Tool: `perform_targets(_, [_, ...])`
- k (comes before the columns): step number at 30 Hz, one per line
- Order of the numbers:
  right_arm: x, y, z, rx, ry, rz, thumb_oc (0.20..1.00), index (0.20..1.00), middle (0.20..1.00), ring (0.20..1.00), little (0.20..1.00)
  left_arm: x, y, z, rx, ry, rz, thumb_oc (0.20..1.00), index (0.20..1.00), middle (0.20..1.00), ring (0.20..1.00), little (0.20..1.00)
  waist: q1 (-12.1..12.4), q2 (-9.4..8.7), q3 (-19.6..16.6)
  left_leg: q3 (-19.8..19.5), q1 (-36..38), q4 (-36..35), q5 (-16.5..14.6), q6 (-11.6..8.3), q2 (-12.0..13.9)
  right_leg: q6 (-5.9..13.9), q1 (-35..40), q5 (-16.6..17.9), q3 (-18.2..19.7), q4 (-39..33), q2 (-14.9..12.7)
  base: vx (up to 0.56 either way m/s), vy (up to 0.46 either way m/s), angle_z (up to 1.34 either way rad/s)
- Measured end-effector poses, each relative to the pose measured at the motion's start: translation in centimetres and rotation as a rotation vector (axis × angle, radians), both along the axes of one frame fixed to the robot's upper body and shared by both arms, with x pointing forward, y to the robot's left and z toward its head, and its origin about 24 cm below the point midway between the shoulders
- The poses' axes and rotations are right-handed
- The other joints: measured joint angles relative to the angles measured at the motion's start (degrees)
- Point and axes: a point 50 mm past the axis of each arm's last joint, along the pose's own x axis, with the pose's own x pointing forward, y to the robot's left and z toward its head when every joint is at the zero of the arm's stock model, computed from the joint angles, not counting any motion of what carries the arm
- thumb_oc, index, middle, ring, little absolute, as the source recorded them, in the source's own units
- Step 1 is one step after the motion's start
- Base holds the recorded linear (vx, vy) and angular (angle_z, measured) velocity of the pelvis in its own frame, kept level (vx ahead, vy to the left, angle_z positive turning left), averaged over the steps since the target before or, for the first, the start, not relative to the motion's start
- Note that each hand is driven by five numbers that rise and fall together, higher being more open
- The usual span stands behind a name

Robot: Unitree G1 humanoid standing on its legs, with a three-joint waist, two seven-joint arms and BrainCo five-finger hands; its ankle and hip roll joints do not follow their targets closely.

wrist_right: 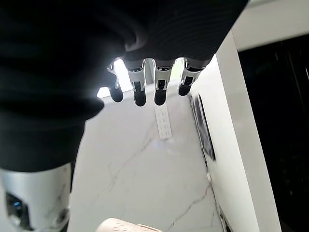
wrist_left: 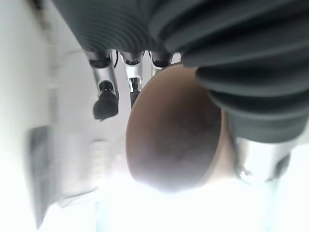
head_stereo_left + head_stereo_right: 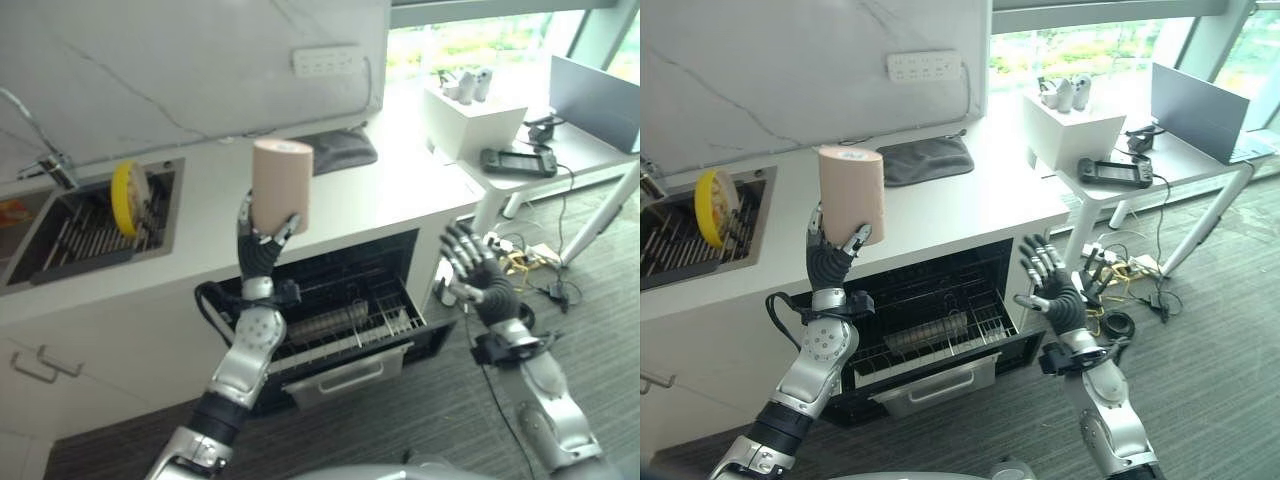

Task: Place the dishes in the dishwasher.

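Note:
My left hand (image 3: 258,247) holds a tall tan cup (image 3: 281,184) upside down, raised above the counter's front edge over the open dishwasher (image 3: 340,320). Its fingers and thumb curl round the cup's lower end; in the left wrist view the cup's open mouth is at the palm. The dishwasher's lower rack (image 3: 930,335) is pulled out, with a long pale item lying in it. A yellow plate (image 3: 129,197) stands on edge in the sink rack (image 3: 90,232). My right hand (image 3: 478,270) is raised to the right of the dishwasher, fingers spread, holding nothing.
A dark folded cloth (image 3: 338,150) lies at the back of the white counter (image 3: 400,190). To the right stand a white side table (image 3: 560,150) with a white box (image 3: 470,118) and a black device (image 3: 518,160). Cables (image 3: 535,270) lie on the floor beneath it.

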Motion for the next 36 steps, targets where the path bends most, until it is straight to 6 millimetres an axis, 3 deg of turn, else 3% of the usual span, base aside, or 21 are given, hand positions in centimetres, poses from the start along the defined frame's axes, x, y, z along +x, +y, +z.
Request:
perform_targets(4, [0.4,0.2,0.7,-0.028,-0.017,0.030,1.000,1.000,1.000,1.000,1.000,-0.7,-0.1,1.4,0.149,-0.103,-0.019,0.200,0.200,0.200,0.200,0.200,1.98,0.67,-0.31,-1.42,-0.10,0.00,0.00,0.00,-0.15,0.08,1.31,0.17,-1.50,-1.23,-0.27,0.01,-0.010,0.20])
perform_targets(8, [1.3,2.6,3.1,-0.019,-0.099,0.150,1.000,1.000,1.000,1.000,1.000,-1.3,-1.2,0.2,0.267,-0.063,-0.086,0.200,0.200,0.200,0.200,0.200,4.03,1.00,-0.52,-2.64,-0.25,0.00,0.01,-0.01,-0.24,0.10,2.21,0.42,-2.63,-2.03,-0.34,0.01,-0.015,0.13])
perform_targets(11, [1.6,3.5,3.4,0.006,-0.087,0.195,1.000,1.000,1.000,1.000,1.000,-1.3,-1.9,-0.4,0.310,-0.015,-0.145,0.200,0.200,0.200,0.200,0.200,5.11,1.03,-0.56,-3.62,-0.34,0.00,0.02,-0.01,-0.41,0.12,2.89,0.40,-3.71,-2.41,-0.41,0.00,-0.014,0.19])
perform_targets(20, [1.9,5.0,5.6,0.024,-0.165,0.257,1.000,1.000,1.000,1.000,1.000,-1.2,-2.7,-2.4,0.382,0.102,-0.217,0.200,0.200,0.200,0.200,0.200,5.43,0.99,-0.61,-4.12,-0.68,0.01,0.04,0.01,-0.46,0.13,2.85,0.42,-3.97,-2.61,-0.40,0.00,-0.003,0.02])
perform_targets(36, [1.9,5.8,5.0,0.111,-0.084,0.264,1.000,1.000,1.000,1.000,1.000,-2.2,-4.5,-4.4,0.489,0.128,-0.343,0.200,0.200,0.200,0.200,0.200,5.17,0.98,-0.71,-3.84,-0.41,0.01,0.04,0.02,-0.47,0.14,2.90,0.43,-3.75,-2.50,-0.41,0.00,0.000,0.00])
